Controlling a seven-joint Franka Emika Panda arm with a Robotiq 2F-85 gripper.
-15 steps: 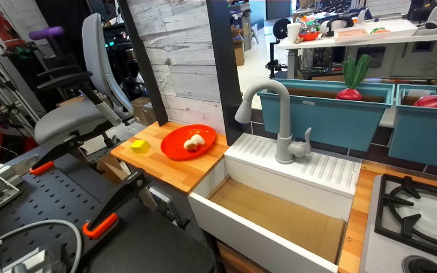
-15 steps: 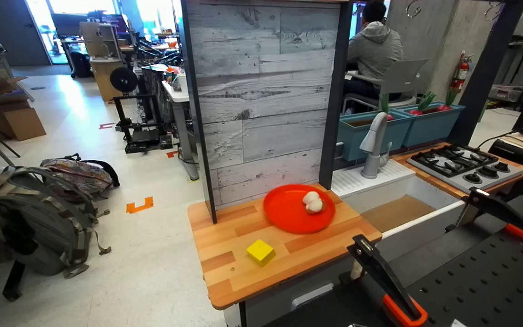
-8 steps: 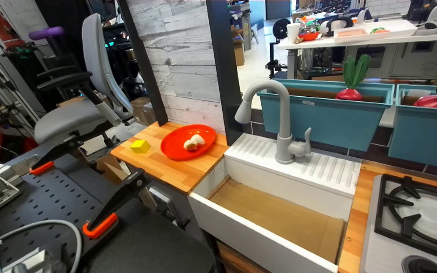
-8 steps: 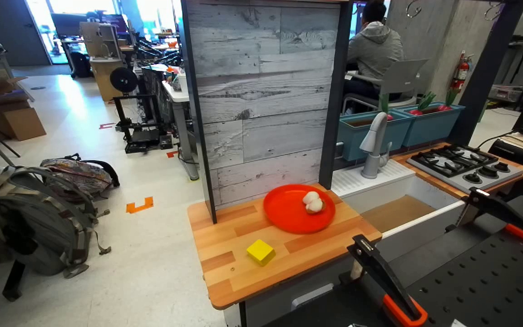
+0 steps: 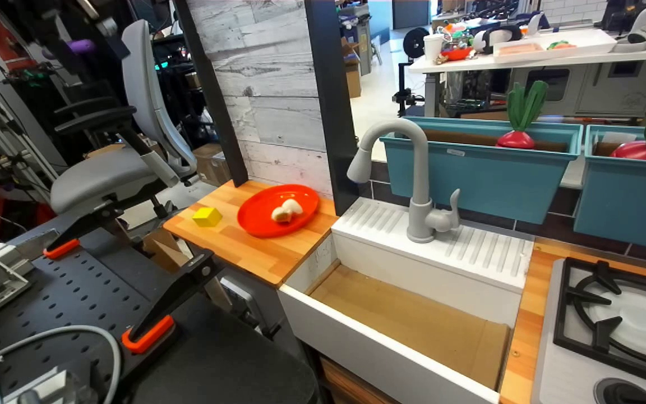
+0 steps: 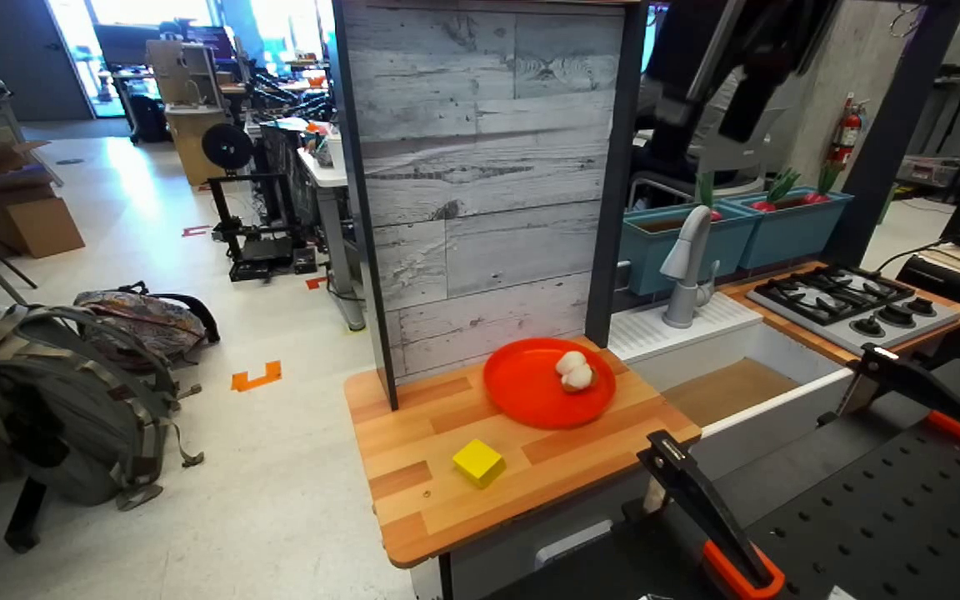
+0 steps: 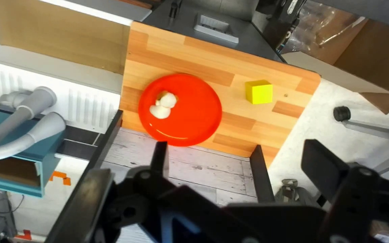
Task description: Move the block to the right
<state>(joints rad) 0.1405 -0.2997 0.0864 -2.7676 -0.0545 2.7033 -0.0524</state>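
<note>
The yellow block sits on the wooden counter [image 6: 580, 467], apart from the red plate. It shows in both exterior views [image 5: 207, 216] [image 6: 479, 462] and in the wrist view [image 7: 259, 92], there to the right of the plate. The round red plate [image 6: 522, 383] holds a pale rounded lump [image 6: 576, 371]; both also show in the wrist view, the plate [image 7: 194, 111] and the lump [image 7: 163, 105]. My gripper [image 7: 237, 145] is open with its fingers wide apart and nothing between them. In an exterior view the gripper [image 6: 709, 125] hangs high above the counter, far from the block.
A grey wood-look wall panel [image 6: 488, 183] with dark posts rises behind the plate. A white sink [image 5: 379, 342] with a grey faucet [image 5: 421, 168] adjoins the counter. A stove [image 5: 631, 320], teal planters [image 5: 474, 174] and black clamps [image 6: 709, 517] stand nearby.
The arm and gripper have come into view at the top of both exterior views. The block, plate and lump have not moved.
</note>
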